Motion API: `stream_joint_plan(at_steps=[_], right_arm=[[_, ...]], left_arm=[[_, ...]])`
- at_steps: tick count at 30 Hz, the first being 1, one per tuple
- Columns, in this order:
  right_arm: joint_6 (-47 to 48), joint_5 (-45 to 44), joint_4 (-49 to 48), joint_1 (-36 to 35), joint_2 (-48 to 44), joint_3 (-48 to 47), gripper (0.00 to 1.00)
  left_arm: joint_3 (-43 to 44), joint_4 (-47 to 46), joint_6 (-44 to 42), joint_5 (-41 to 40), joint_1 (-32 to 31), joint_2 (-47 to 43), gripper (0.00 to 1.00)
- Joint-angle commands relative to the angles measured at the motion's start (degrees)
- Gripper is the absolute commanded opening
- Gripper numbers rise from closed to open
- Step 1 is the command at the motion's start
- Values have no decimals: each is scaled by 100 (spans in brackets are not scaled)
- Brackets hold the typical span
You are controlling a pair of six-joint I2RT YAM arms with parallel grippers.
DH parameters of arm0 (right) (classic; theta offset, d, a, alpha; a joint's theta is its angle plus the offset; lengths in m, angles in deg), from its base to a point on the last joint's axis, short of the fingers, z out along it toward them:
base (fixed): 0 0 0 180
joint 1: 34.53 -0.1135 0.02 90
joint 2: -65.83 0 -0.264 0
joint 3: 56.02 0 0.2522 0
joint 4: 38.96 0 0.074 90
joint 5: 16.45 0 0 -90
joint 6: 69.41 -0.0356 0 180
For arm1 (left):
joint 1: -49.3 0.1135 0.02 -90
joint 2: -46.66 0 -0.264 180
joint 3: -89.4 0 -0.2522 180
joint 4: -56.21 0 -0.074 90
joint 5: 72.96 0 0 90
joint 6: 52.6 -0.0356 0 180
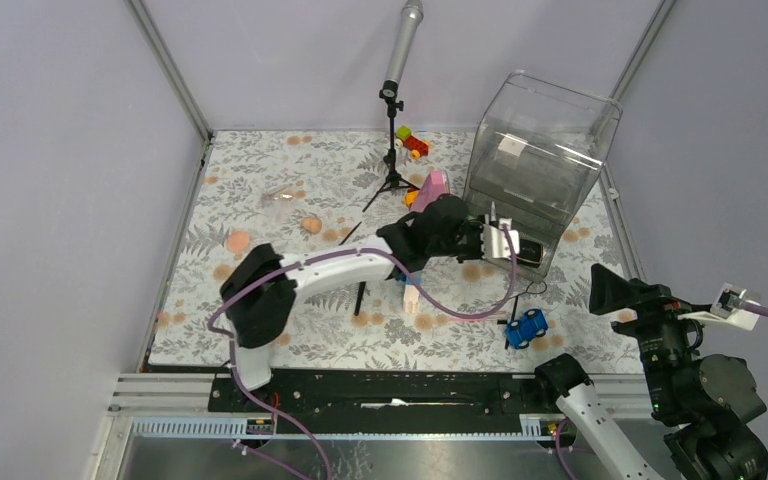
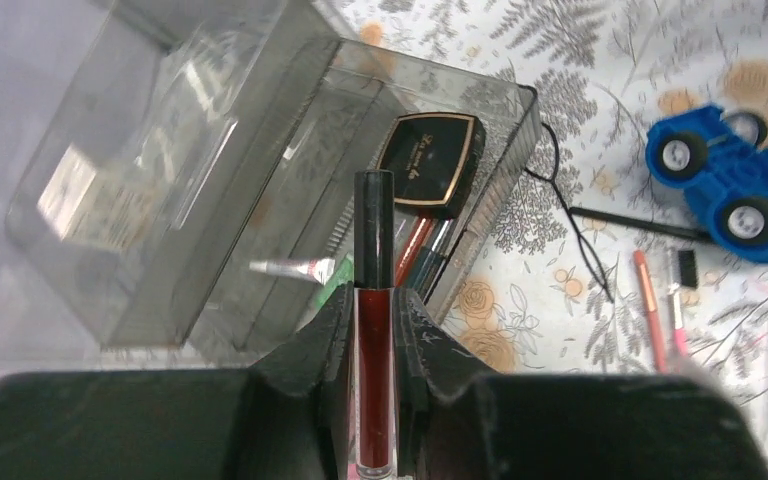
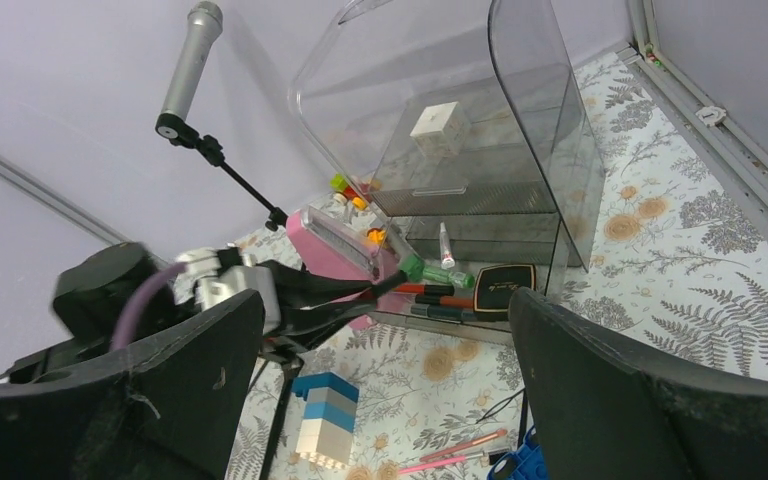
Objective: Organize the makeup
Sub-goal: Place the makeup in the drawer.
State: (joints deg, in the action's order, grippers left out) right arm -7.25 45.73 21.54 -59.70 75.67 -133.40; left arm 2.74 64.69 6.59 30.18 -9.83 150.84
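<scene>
My left gripper is shut on a dark red lip gloss tube with a black cap, held just in front of the clear organizer's low front tray. In that tray lie a black square compact, several pencils, a green tube and a small white tube. Pink and red pencils and a black brush lie on the table by the blue car. Two peach sponges lie far left. My right gripper is open, empty, raised at the right.
The clear organizer stands at the back right. A blue toy car, a block tower, a tall pink object and a microphone stand stand around the left gripper. Toy blocks lie at the back.
</scene>
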Motion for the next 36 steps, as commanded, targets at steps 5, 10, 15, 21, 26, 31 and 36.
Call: stream_joint_plan(at_steps=[5,10,15,21,26,31,36], right_arm=[[86,57,-122,12,-3,-148,99],[56,99,-74,12,51,-177,99],[-58,52,70,12,149,-136,99],[-81,-78,252,12,408,-103,99],[-14,-40,21,12,585,74,99],[-116,-54,68,10,1010,28,99],[-232,-57,127,8,1199,217,99]], left_arm=[[1343,1159,-2618,962,-6,1098,0],[1496,738,-2767,690,-8,1423,13],[1200,-205,-2396,512,-2,1324,33],[888,-931,-2127,252,29,1081,56],[630,-1286,-1823,16,50,834,61],[-398,-2286,-838,-754,51,72,77],[-1103,-2934,1252,-2108,51,-811,90]])
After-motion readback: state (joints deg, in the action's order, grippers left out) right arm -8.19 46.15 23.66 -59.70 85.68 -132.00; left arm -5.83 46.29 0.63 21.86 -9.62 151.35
